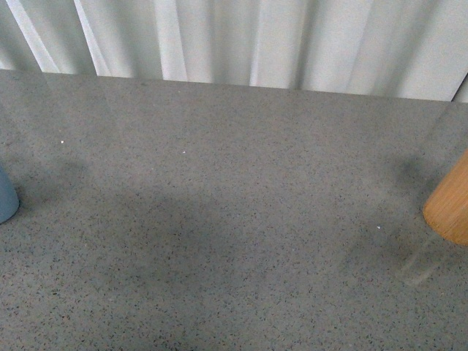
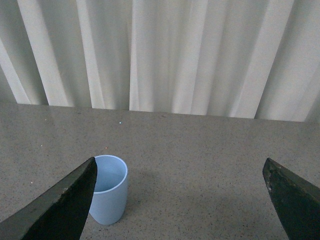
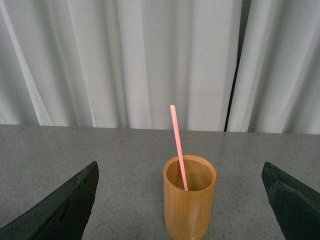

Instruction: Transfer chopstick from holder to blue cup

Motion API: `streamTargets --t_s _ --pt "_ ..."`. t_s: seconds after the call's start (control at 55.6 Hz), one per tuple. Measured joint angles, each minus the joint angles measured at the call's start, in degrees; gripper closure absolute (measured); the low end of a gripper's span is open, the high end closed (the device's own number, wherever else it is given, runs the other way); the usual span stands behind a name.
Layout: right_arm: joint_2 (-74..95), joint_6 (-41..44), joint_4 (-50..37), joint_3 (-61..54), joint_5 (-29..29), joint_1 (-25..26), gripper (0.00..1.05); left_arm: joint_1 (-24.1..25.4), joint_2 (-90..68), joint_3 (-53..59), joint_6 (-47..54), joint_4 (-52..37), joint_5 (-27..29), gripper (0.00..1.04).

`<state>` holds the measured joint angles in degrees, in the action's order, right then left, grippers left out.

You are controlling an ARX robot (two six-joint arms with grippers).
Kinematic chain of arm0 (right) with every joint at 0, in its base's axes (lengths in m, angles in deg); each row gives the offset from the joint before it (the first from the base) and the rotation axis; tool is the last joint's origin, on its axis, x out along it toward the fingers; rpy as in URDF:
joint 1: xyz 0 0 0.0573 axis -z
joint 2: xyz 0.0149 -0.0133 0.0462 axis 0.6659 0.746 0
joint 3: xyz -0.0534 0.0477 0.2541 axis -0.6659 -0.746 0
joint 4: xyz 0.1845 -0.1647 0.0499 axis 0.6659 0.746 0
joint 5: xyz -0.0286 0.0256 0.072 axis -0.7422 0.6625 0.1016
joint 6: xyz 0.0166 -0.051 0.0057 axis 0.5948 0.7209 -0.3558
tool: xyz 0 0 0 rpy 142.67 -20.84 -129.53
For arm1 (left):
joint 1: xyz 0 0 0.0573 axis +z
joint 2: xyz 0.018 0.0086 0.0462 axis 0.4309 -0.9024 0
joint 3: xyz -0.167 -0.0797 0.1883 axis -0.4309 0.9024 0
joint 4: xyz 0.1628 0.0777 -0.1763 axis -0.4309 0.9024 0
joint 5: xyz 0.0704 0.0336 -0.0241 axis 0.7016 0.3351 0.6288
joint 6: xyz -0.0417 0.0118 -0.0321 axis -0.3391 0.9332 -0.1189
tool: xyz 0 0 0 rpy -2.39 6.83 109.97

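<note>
White curtain (image 1: 256, 36) at the back, grey speckled table (image 1: 234, 219) in front of it, nothing else big. I can't see either arm in the front view.

The wooden holder (image 3: 190, 200) stands upright on the table. In the front view it sits at the far right edge. The blue cup (image 2: 110, 192) is well apart from the holder, across the table on the robot's left. It's upright and looks empty.

The pink chopstick (image 3: 178, 147) is inside the holder, leaning, with its top end well above the rim.

Progress: I'd call it nothing done yet. Grasp, lift, carry across and drop into the cup are all left.

The right gripper (image 3: 179, 165) faces the holder with jaws spread wide. It holds nothing and touches nothing, and it's short of the holder as far as I can tell. The left gripper (image 2: 179, 162) is far from the holder, over by the cup, also spread wide and empty, not touching the cup.
</note>
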<state>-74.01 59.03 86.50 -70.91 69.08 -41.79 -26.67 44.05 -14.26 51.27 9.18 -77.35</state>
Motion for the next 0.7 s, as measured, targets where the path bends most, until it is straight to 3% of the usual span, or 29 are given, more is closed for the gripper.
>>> streamTargets --t_s 0.036,0.108,0.378,0.701 --pt "0.0 0.0 0.0 0.0 0.0 0.0 0.1 -1.3 -3.5 -2.2 -2.4 5.3 7.0 0.07" --pt "0.0 0.0 0.0 0.0 0.0 0.0 0.1 -1.0 -11.1 -4.6 -4.6 6.7 12.5 0.07" --pt "0.0 0.0 0.0 0.0 0.0 0.0 0.1 7.3 -35.6 -16.2 -1.9 -1.1 1.4 0.07" --pt "0.0 0.0 0.0 0.0 0.0 0.0 0.1 13.1 -63.8 -33.3 8.5 1.2 -0.8 0.07"
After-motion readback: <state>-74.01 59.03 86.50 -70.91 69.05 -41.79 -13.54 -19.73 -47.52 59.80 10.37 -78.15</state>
